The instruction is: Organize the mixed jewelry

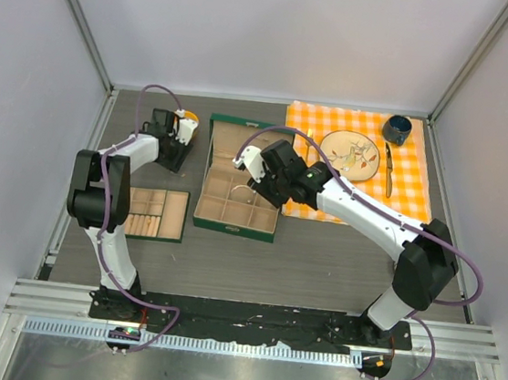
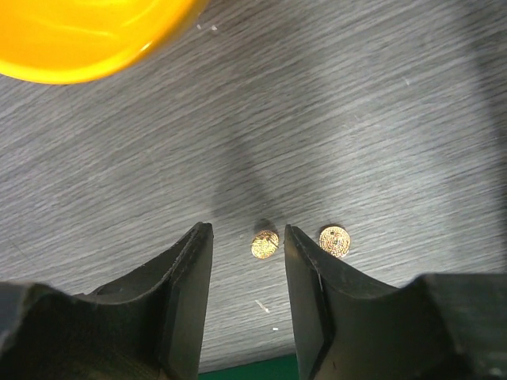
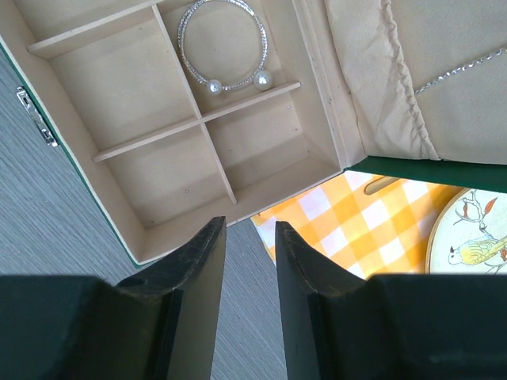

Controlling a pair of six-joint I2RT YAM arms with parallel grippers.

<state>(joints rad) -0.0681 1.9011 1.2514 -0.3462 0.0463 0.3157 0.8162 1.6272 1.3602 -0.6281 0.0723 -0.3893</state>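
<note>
Right gripper (image 3: 249,227) hovers by right edge of box (image 3: 131,95) holding 1 bangle (image 3: 213,85).

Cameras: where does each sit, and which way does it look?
Top external: above and behind, looking down at the table; left arm and right arm show.
Left wrist: looks at two gold studs; left end effector shows.
Right wrist: looks into the jewelry box; right end effector shows.
Top and right wrist share that box.

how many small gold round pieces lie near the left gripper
2. One gold piece lies between the fingers of the left gripper; the other gold piece sits just outside the finger at the view's right. Others may be hidden.
</note>
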